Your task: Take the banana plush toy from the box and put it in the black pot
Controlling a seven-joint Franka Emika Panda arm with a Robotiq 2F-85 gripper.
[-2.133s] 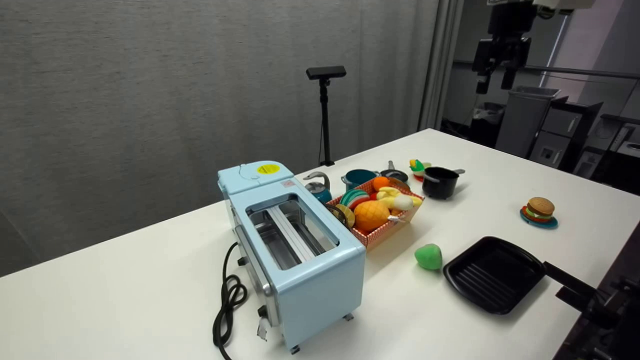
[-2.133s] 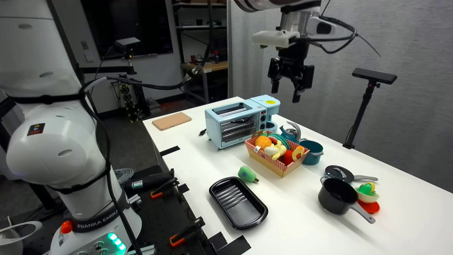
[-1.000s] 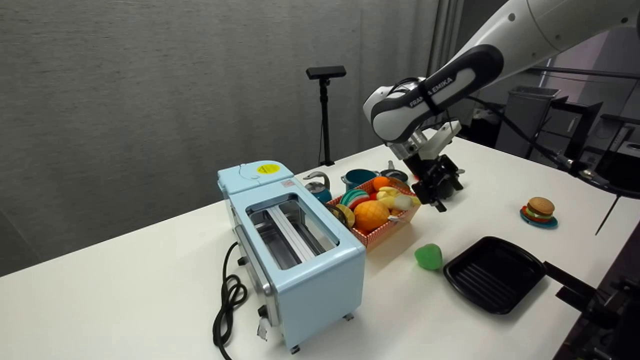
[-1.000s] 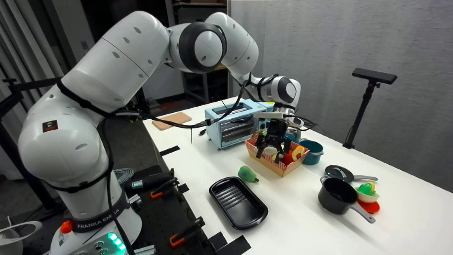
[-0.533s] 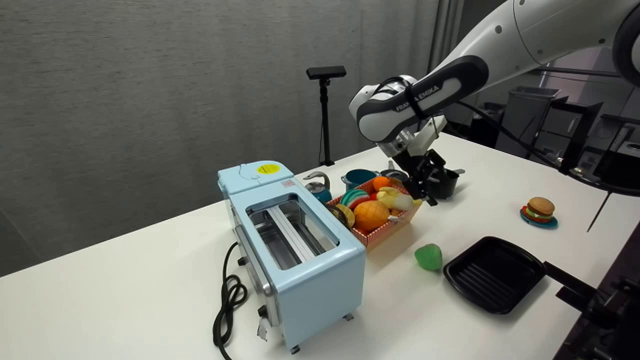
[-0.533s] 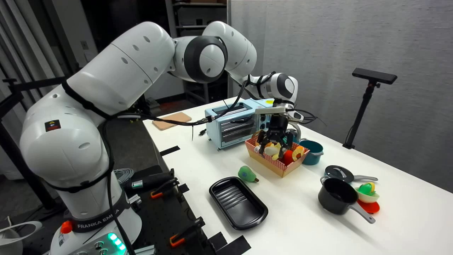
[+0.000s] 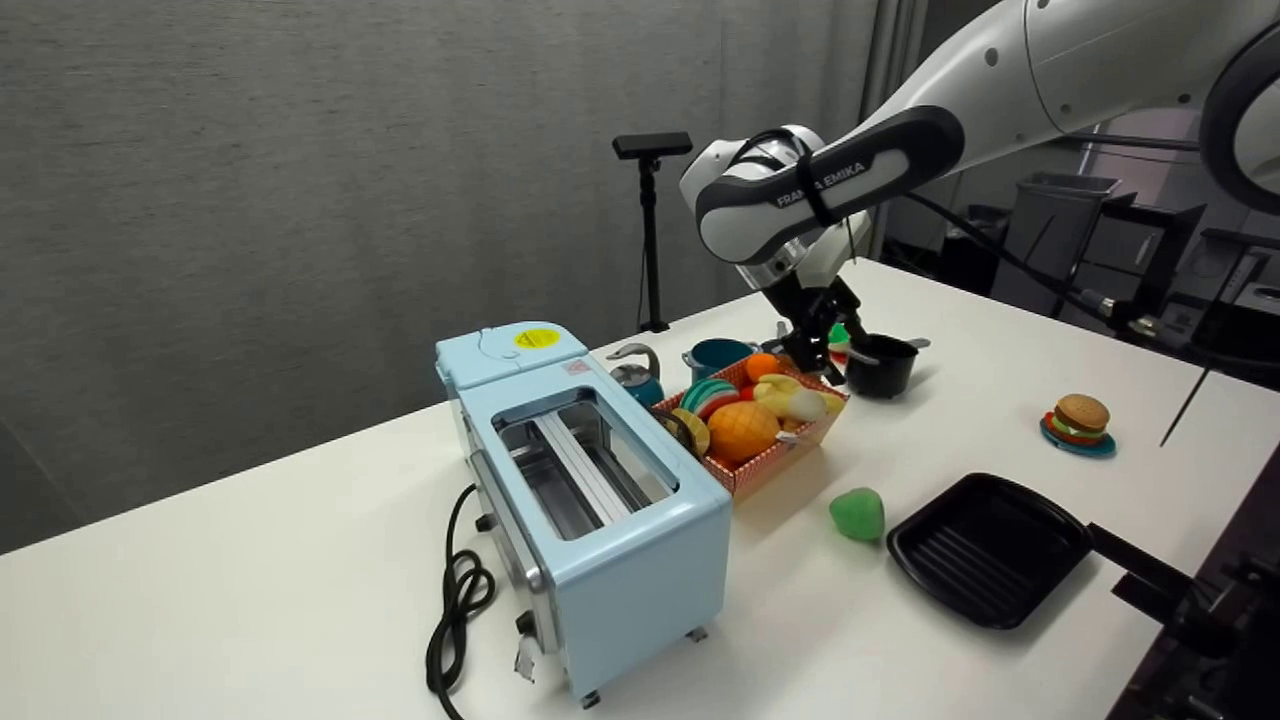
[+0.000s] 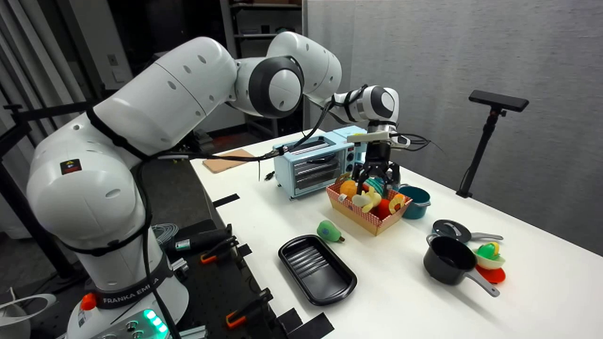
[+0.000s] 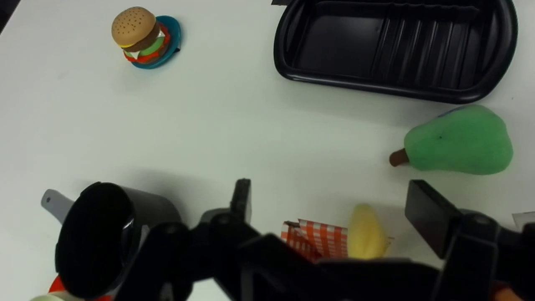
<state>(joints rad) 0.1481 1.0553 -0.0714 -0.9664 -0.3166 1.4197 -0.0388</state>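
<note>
The banana plush toy, yellow with a pale end, lies on top of other toys in the box; it shows in both exterior views (image 7: 775, 393) (image 8: 373, 197). Its yellow tip (image 9: 367, 234) shows between my fingers in the wrist view; the rest is hidden behind the gripper body. The red-checked box (image 8: 355, 214) also shows in part in the wrist view (image 9: 330, 240). My gripper (image 9: 334, 205) is open and empty, tilted, just above the box (image 8: 372, 189) (image 7: 846, 356). The black pot (image 7: 880, 370) stands beside the box (image 8: 445, 266), its mouth upward (image 9: 154, 207).
A blue toaster (image 7: 640, 600) stands beside the box. A green pear toy (image 8: 329, 231) and a black grill pan (image 8: 318, 270) lie in front. A teal pot (image 8: 414, 202), a lidded pan (image 8: 450, 230) and a bowl (image 8: 490, 262) stand near. A toy burger (image 7: 1080, 418) lies off to the side.
My arm has come down from high above the table to the box. Over the last second the gripper has shifted back over the box and risen slightly, starting to close. The toys have not moved.
</note>
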